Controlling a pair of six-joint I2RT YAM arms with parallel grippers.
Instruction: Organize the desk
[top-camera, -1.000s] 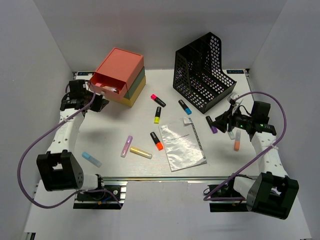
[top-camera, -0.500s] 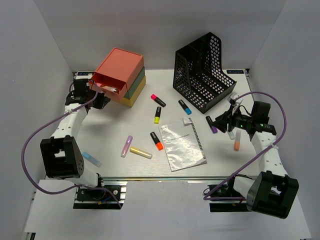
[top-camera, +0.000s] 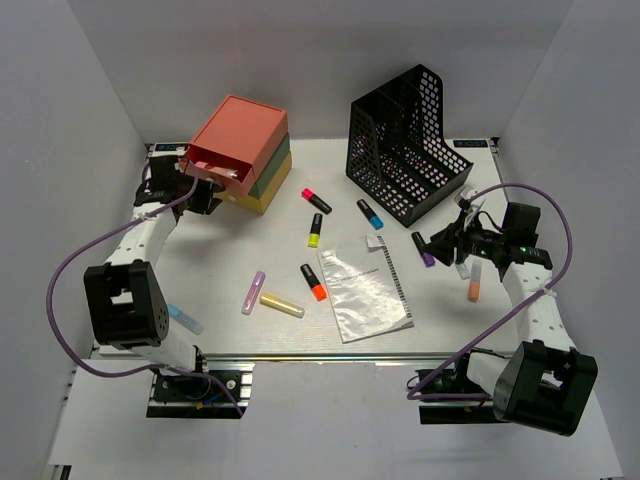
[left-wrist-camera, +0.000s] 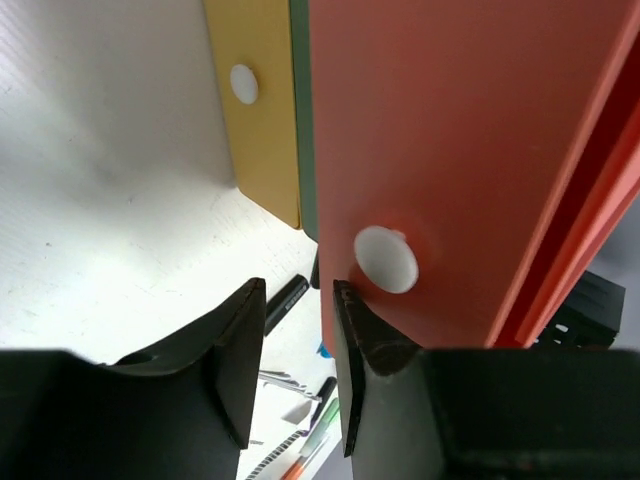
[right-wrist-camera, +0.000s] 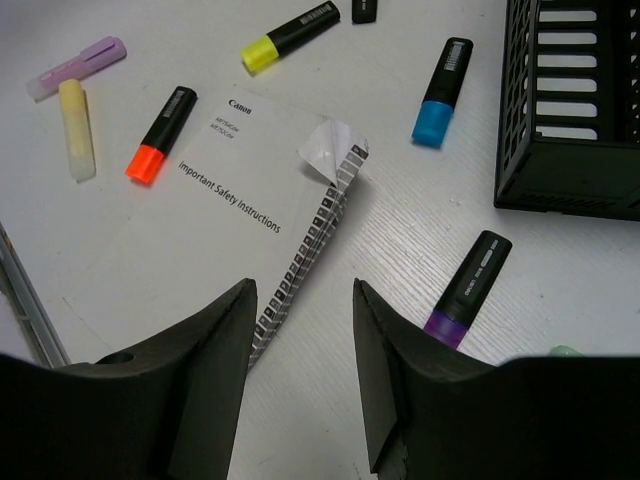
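The worktop (top-camera: 220, 270) lies flat ahead of both arm bases, strewn with highlighters (top-camera: 314, 283) and a booklet (right-wrist-camera: 200, 210), with the drawer box (top-camera: 240, 130) at its far left. That box's pink top drawer (left-wrist-camera: 450, 150) stands pulled out, so closing it looks like your step. Push squarely near the white knob (left-wrist-camera: 386, 259) so the drawer doesn't skew. Your left gripper (left-wrist-camera: 298, 290) sits at the drawer front's edge, jaws a narrow slit apart and gripping nothing, arm stretched forward. Your right gripper (right-wrist-camera: 303, 288) hovers spread and empty beside the purple highlighter (right-wrist-camera: 468, 290).
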